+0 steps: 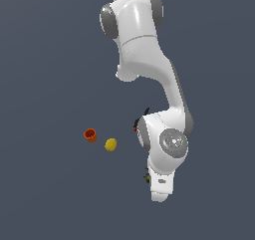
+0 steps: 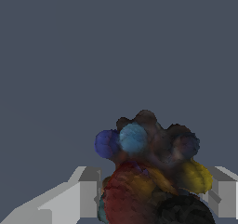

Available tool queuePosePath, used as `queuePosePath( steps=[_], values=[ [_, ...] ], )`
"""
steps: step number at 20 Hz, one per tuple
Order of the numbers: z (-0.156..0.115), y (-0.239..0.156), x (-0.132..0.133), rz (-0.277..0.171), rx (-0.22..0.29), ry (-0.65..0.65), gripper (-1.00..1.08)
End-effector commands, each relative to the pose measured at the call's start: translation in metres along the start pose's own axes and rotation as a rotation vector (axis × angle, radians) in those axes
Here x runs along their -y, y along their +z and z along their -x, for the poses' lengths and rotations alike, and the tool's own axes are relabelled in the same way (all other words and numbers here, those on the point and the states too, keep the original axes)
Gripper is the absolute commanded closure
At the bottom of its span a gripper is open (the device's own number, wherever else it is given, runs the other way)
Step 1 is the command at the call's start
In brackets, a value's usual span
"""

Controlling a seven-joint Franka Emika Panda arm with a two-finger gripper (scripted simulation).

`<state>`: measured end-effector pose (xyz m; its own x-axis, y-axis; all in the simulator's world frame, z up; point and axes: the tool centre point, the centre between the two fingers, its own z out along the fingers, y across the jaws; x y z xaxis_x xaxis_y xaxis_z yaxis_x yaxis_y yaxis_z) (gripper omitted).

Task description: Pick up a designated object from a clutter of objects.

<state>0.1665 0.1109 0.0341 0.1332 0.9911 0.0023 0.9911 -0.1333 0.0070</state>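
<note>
In the wrist view the gripper (image 2: 151, 197) is clenched on the dark lump (image 2: 148, 172), a knobbly thing with blue, yellow and maroon patches, sitting between the two grey fingers (image 2: 86, 197). In the exterior view the white arm (image 1: 159, 129) hides most of the lump; only a speck shows at its left edge. The orange cup (image 1: 90, 135) and yellow lemon (image 1: 111, 144) lie close together, left of the arm. A black clamp (image 1: 136, 125) peeks from behind the arm.

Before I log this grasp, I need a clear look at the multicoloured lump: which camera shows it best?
The wrist view: the multicoloured lump fills the space between the gripper fingers, its blue, maroon and yellow bumps plain. The exterior view shows only a dark sliver beside the arm, which hides the rest.
</note>
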Motion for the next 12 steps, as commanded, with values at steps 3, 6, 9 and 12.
queuePosePath(
  steps=[3, 6, 9, 12],
  values=[
    [0.001, 0.004, 0.002, -0.007, 0.002, 0.001, 1.08],
    [0.0, -0.001, 0.001, -0.001, 0.001, 0.0, 1.08],
    [-0.001, -0.004, 0.003, -0.001, 0.001, 0.0, 1.08],
    [-0.002, -0.011, 0.007, -0.001, 0.001, 0.0, 1.08]
  ],
)
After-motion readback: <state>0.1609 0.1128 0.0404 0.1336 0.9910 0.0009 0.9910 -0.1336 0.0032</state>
